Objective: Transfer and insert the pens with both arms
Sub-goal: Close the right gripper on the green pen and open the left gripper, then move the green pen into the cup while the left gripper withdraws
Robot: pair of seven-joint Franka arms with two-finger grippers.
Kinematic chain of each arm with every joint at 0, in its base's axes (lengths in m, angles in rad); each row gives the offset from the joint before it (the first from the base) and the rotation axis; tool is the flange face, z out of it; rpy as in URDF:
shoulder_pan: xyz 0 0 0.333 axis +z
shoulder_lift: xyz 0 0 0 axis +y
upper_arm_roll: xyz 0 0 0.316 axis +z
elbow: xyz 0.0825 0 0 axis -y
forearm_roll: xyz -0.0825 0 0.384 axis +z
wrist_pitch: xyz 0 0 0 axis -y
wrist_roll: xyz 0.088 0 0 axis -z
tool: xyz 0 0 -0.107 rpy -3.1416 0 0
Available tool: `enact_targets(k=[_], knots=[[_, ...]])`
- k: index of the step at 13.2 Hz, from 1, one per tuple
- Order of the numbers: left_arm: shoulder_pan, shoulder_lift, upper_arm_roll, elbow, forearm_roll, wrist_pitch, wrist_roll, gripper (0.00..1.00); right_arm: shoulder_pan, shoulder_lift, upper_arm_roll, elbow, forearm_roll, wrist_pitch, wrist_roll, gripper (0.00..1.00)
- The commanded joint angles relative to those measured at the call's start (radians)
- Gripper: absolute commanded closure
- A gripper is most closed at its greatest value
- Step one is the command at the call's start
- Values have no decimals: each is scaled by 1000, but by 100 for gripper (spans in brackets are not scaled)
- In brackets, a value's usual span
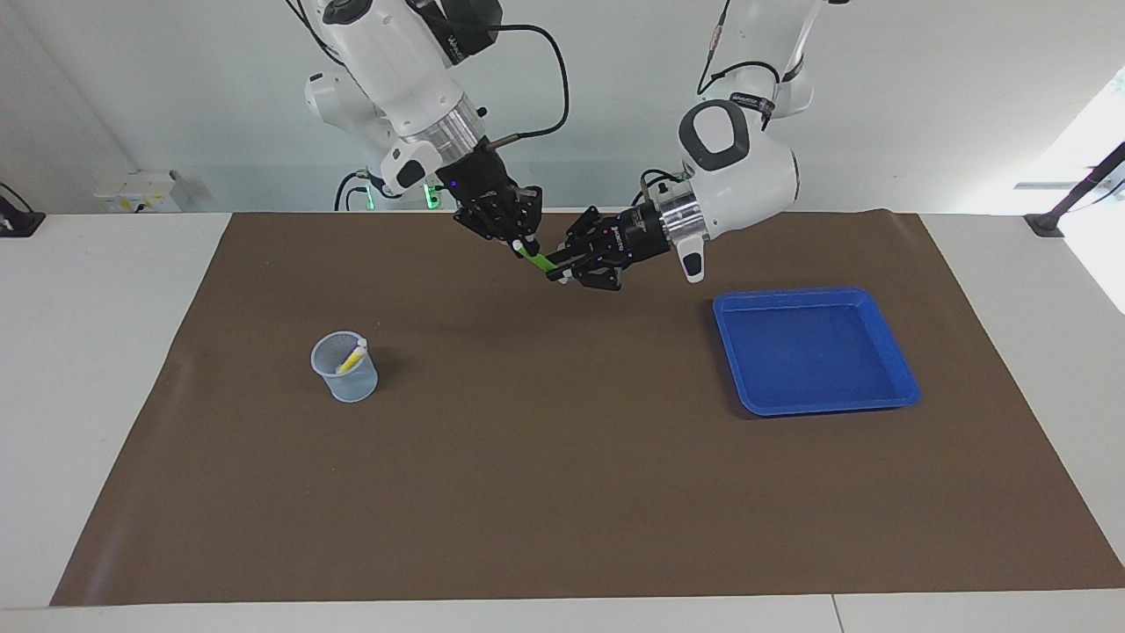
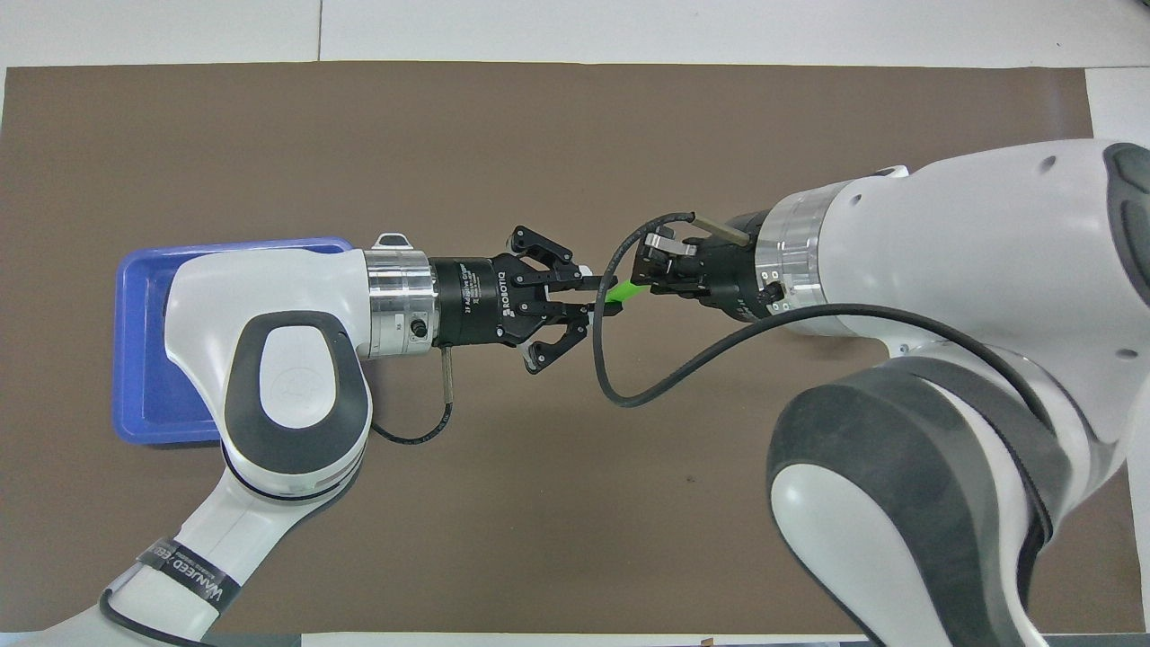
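The right gripper [image 1: 520, 247] clamps the green pen [image 1: 533, 258]; the left gripper [image 1: 560, 271] looks loosely closed on it, so an early pull-away risks dropping it

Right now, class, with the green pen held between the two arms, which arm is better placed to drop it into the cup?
Right. The right tool is shut on the green pen, and that arm's base stands at the cup's end of the mat. The left tool comes from the tray's end.
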Motion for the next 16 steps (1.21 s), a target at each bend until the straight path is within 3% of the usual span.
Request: enact_targets(k=[1, 5, 10, 12, 16], knots=[[-22, -57, 12, -40, -36, 53, 1, 0, -2, -24, 0, -31, 5, 13, -44, 100], [-8, -58, 15, -40, -36, 53, -4, 0, -25, -32, -6, -66, -97, 5, -182, 100], [48, -55, 20, -39, -15, 47, -6, 0, -149, -84, -6, -157, -287, -77, -602, 100], [56, -50, 20, -28, 110, 50, -4, 0, -194, -112, -5, -220, -395, -65, -706, 100], [96, -44, 21, 7, 412, 37, -4, 0, -281, -115, -5, -249, -504, -38, -866, 100]])
